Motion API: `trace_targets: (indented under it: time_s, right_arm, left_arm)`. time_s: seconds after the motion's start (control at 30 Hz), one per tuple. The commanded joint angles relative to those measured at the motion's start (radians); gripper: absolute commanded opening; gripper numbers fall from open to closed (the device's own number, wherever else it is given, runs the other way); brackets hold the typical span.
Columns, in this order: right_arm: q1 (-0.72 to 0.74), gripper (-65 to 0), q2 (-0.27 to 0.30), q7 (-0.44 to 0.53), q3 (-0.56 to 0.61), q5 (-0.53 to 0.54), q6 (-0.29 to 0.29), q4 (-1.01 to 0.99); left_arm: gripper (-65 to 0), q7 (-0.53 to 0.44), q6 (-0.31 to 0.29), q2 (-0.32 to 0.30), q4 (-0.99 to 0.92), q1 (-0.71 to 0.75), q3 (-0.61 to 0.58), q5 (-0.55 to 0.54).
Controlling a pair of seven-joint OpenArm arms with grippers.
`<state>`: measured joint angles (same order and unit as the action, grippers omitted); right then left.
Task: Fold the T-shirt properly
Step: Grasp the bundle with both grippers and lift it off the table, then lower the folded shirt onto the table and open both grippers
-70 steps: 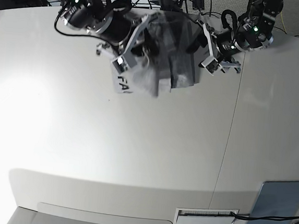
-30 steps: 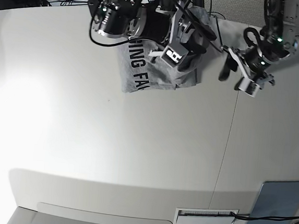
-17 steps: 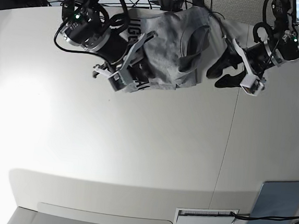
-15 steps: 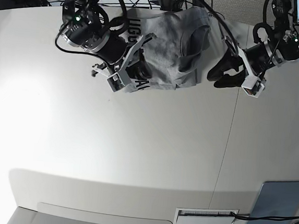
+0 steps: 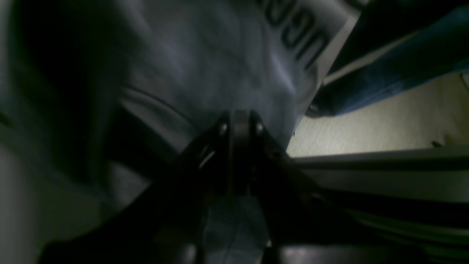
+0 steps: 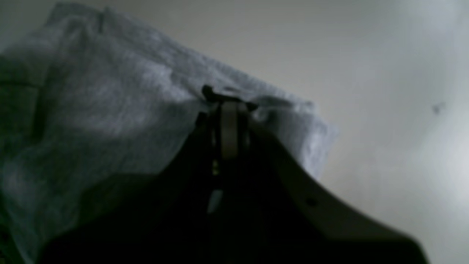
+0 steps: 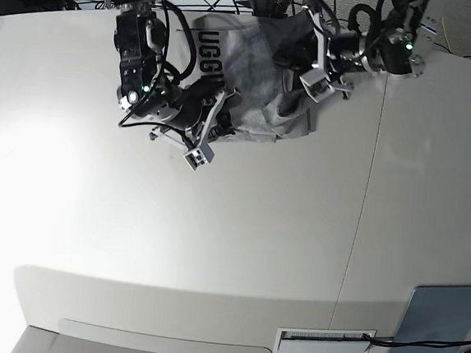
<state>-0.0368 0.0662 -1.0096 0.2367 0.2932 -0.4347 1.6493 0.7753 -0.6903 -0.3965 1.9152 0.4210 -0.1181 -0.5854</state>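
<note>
The heather-grey T-shirt (image 7: 253, 67) lies bunched at the table's far edge, with black lettering (image 7: 207, 46) showing on its left part. In the base view my right gripper (image 7: 213, 133) sits at the shirt's near-left corner. The right wrist view shows its jaws pressed together on a corner of the T-shirt (image 6: 110, 91). My left gripper (image 7: 301, 73) reaches into the shirt's right side. In the left wrist view its jaws are together, pinching a fold of the T-shirt (image 5: 205, 66) well away from the lettering (image 5: 296, 33).
A flat grey-blue panel (image 7: 437, 325) lies at the near-right corner, beside a white slotted label (image 7: 324, 340). A seam (image 7: 363, 204) runs down the table's right part. Cables and stands crowd the far edge behind the shirt.
Both grippers went from open to shut on the shirt. The left arm swung leftward onto the shirt's right side. The right gripper shifted to the near-left corner.
</note>
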Motion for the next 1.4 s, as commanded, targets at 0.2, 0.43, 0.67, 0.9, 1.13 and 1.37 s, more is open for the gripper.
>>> trace_targets:
  time_s: [0.2, 0.43, 0.67, 0.9, 1.13, 1.37]
  right_arm:
    - [0.02, -65.0, 0.001, 0.012, -0.002, -0.049, 0.005, 0.012]
    - [0.019, -65.0, 0.026, 0.007, -0.003, -0.087, 0.026, 0.012]
    - [-0.001, -65.0, 0.08, -0.021, -0.003, -0.075, 0.07, 0.029]
    - [-0.134, -65.0, 0.08, -0.04, -0.002, 0.004, 0.055, 0.195]
    - [-0.179, -65.0, 0.08, -0.025, -0.045, 0.002, 0.058, 0.323]
    - [-0.179, -65.0, 0.081, 0.0, -0.154, 0.001, 0.073, 0.318]
  left_arm:
    - [-63.5, -0.174, 0.089, -0.008, -0.182, -0.03, -0.007, 0.179]
    - [-63.5, -0.175, 0.096, -0.008, -0.361, -0.174, -0.006, 0.221]
    - [-63.5, -0.209, 0.17, -0.008, -0.427, -0.328, -0.006, 0.266]
    - [-63.5, -0.212, 0.221, -0.009, -0.426, -0.439, -0.006, 0.271]
    - [-63.5, -0.153, 0.18, -0.019, -0.308, -0.402, 0.027, 0.201]
    - [-63.5, -0.135, 0.174, -0.015, -0.134, -0.235, 0.18, 0.108]
